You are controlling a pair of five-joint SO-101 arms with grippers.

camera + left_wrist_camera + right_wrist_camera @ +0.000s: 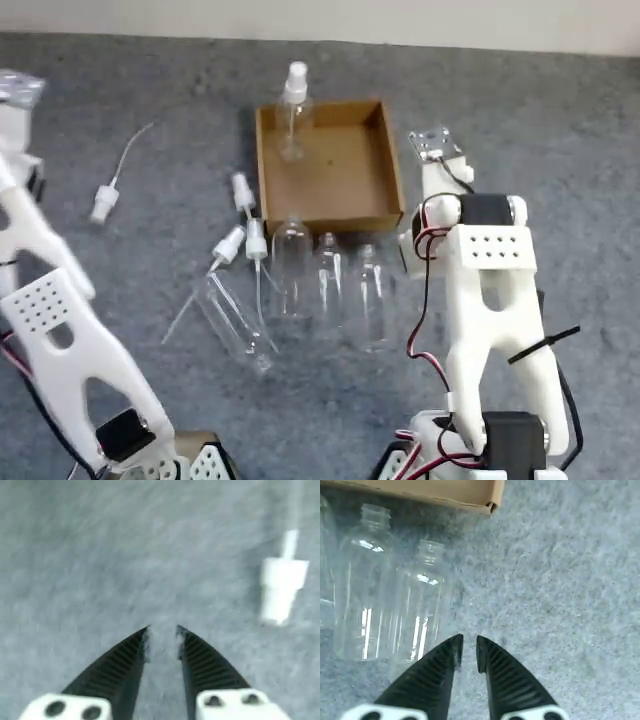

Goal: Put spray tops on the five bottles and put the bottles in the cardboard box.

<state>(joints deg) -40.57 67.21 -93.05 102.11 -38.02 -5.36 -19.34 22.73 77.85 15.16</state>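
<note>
One finished bottle is already in the cardboard box, so four are left. I think the next job is to grab a top and a bottle. The left gripper has its jaws almost closed with nothing in them. It should open them wider and go sideways to the loose spray top near it, pinching the fat white cap, not the thin tube. The right gripper is almost closed and empty too, just beside the nearest bottle. The bare bottles are clear, round and look slippery, lying on the grey desk near the box.
</note>
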